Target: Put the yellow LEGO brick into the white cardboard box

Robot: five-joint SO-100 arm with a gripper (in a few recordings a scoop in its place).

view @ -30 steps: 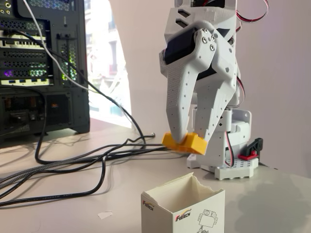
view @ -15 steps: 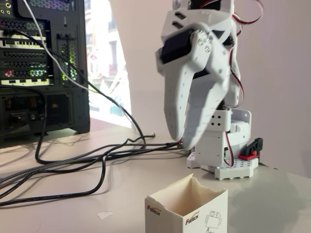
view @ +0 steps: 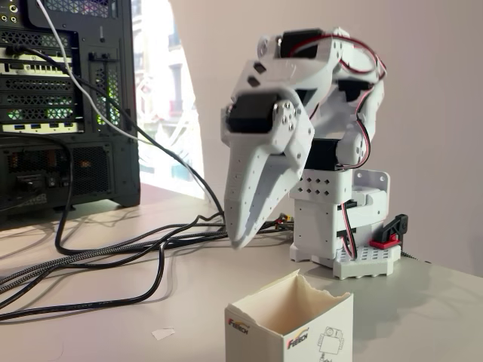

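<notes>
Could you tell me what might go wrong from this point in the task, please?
The gripper hangs shut above and behind the white cardboard box, close to the black cables; swinging low could snag them. The box looks light, so a brush from the fingers might shift or tip it.

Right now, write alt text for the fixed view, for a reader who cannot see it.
A white robot arm's claw, fingers together, hangs above and behind an open white cardboard box with torn top edges on a pale table. Black cables trail left to a computer tower.
</notes>
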